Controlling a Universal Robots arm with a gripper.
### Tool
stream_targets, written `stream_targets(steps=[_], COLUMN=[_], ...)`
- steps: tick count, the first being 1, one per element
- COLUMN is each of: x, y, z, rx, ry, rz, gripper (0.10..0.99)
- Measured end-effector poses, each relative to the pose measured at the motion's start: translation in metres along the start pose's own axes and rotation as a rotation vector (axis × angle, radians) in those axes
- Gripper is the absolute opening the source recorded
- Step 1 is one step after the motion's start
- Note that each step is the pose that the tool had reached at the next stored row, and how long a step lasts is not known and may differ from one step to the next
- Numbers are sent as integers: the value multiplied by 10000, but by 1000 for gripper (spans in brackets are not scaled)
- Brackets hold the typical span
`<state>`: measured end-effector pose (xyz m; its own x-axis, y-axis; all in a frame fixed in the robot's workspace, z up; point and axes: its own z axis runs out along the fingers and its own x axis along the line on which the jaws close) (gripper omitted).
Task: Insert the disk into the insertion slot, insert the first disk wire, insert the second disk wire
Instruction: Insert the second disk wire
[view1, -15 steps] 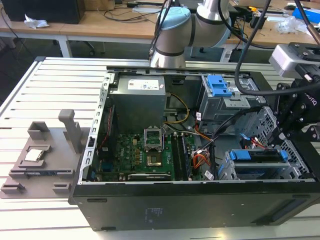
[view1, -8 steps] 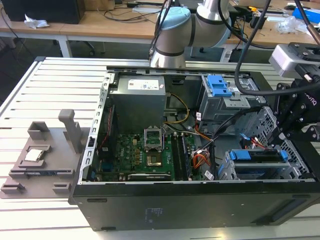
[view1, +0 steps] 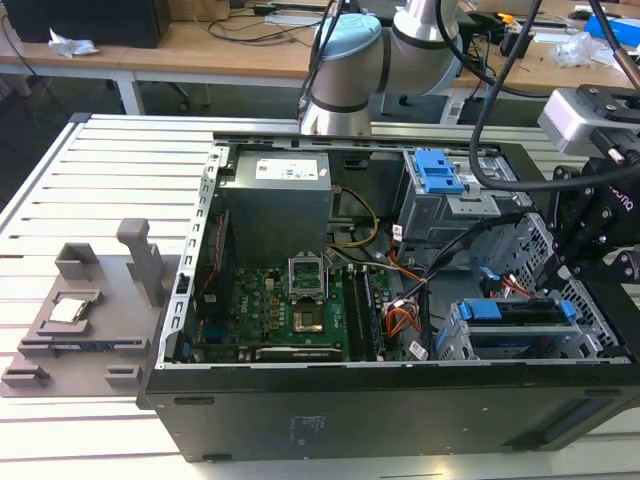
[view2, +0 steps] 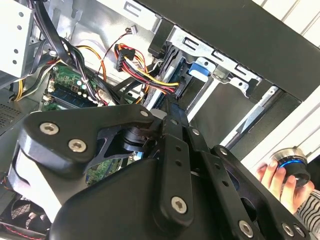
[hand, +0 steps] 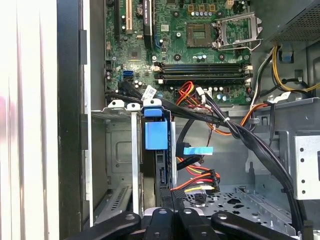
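Note:
The disk (view1: 512, 312), in its blue caddy, sits in the insertion slot (view1: 470, 345), a low silver cage at the front corner of the open computer case on the exterior view's right. In the first wrist view the disk (hand: 155, 135) stands edge-on between the slot's metal walls (hand: 120, 150). My black gripper (view1: 572, 275) hangs just above the disk's rear end. Its fingers lie pressed together, shut, in both wrist views (hand: 172, 214) (view2: 169, 107), pointing at the disk's black edge (view2: 169, 70). A red-yellow-black wire bundle runs to the disk's end at my fingertips; loose beside the disk hang its spare connector (hand: 200, 184) and a blue-tagged cable (hand: 197, 150).
A taller grey bay with a blue latch (view1: 440, 175) stands behind the slot. Black cables (hand: 250, 140) cross the case over the motherboard (view1: 290, 310). A grey fixture (view1: 90, 310) lies on the table at the exterior view's left. A person's hand (view2: 277, 175) holds a round knob outside the case.

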<state>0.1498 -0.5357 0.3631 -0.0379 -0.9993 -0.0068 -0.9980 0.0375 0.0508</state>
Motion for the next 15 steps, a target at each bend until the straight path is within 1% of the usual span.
stream_targets(steps=[2,3,4,10,12,13,15], x=[0,2,2,6,3,-17,-67], y=[15,48,67,160,250,282,314], z=[1,2,4,8,13,15,17], rx=[0,0,0,0,0,0,0], ry=[-1,0,-1,0,0,-1,-1], rz=[0,0,0,0,0,0,0], gripper=[106,106,106,106,106,106,106])
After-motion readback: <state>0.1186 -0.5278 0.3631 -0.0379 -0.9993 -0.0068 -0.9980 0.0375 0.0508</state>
